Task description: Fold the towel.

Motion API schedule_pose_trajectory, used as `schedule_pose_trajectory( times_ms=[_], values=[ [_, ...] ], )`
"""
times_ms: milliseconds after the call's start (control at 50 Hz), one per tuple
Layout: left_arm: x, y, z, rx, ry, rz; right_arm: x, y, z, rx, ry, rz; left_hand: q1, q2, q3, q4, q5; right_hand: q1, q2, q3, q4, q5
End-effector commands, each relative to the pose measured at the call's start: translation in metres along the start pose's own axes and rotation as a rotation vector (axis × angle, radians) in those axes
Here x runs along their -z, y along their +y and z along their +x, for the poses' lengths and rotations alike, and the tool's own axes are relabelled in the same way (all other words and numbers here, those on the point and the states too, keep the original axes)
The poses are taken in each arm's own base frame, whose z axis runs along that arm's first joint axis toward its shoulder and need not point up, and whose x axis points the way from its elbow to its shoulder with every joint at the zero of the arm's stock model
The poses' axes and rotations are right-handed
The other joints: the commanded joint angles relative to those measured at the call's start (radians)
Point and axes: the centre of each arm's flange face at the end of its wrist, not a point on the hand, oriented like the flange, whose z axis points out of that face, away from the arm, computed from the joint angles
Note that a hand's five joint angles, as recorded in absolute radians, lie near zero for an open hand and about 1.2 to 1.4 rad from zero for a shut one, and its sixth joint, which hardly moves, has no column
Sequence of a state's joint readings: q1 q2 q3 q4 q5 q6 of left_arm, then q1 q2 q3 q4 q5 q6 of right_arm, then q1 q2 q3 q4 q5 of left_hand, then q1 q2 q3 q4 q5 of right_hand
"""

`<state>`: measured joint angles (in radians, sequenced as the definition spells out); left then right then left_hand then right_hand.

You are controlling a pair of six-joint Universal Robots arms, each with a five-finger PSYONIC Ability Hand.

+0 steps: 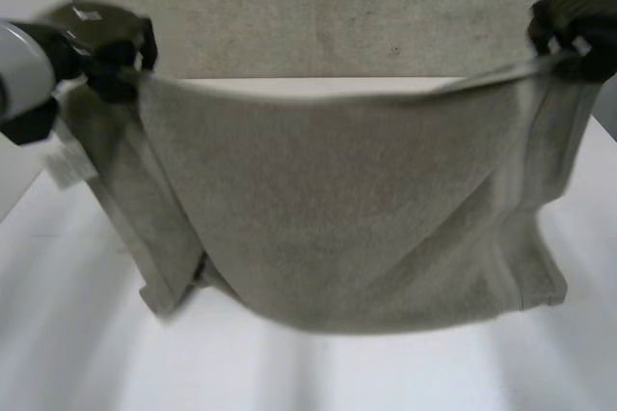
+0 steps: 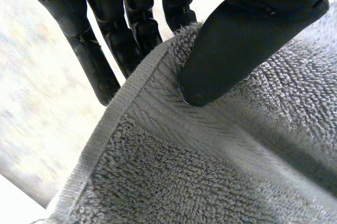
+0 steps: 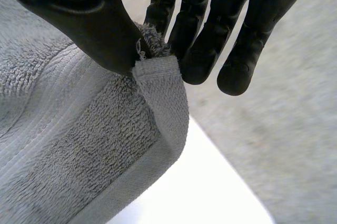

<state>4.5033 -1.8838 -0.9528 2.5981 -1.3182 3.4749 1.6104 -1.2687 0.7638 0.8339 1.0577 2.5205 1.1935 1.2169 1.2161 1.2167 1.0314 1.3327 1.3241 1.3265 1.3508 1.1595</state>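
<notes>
A grey-green towel (image 1: pixel 337 208) hangs in the air between my two hands, sagging in the middle, with its lower part hanging free above the white table (image 1: pixel 308 372). My left hand (image 1: pixel 101 44) holds the towel's upper left corner. In the left wrist view the thumb (image 2: pixel 237 45) presses the towel (image 2: pixel 210 171) at its hem against the fingers (image 2: pixel 105 40). My right hand (image 1: pixel 578 20) holds the upper right corner. There the thumb (image 3: pixel 89 19) and fingers (image 3: pixel 205 29) pinch the folded corner of the towel (image 3: pixel 79 140).
A grey surface shows beyond the table behind the raised edge. A white label (image 1: pixel 69 165) hangs on the towel's left side. Bare table shows in front and to both sides.
</notes>
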Motion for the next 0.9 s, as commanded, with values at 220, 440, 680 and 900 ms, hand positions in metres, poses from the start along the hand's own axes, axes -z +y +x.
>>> schedule_pose_trajectory(
  times_ms=[220, 440, 680, 900],
  values=[
    [-0.104, -0.023, -0.018, -0.06, -0.112, 0.286, -0.112, -0.012, -0.007, 0.14, 0.212, 0.235, 0.203, 0.179, 0.18, 0.18, 0.19, 0.064, 0.072, 0.07, 0.045, 0.062],
    [-0.034, -0.15, -0.041, -0.035, -0.359, 0.839, -0.042, -0.129, 0.045, 0.058, 0.508, 0.8, 0.203, 0.179, 0.18, 0.18, 0.19, 0.064, 0.072, 0.07, 0.045, 0.062],
    [-0.086, -0.023, -0.003, 0.128, -0.109, 0.252, -0.094, -0.032, -0.005, 0.036, 0.235, 0.34, 0.203, 0.179, 0.18, 0.18, 0.19, 0.064, 0.072, 0.07, 0.045, 0.062],
    [-0.107, 0.129, 0.048, 0.083, 0.031, -0.08, -0.138, 0.111, -0.079, 0.064, -0.047, -0.086, 0.203, 0.179, 0.18, 0.18, 0.19, 0.064, 0.072, 0.07, 0.045, 0.062]
  ],
)
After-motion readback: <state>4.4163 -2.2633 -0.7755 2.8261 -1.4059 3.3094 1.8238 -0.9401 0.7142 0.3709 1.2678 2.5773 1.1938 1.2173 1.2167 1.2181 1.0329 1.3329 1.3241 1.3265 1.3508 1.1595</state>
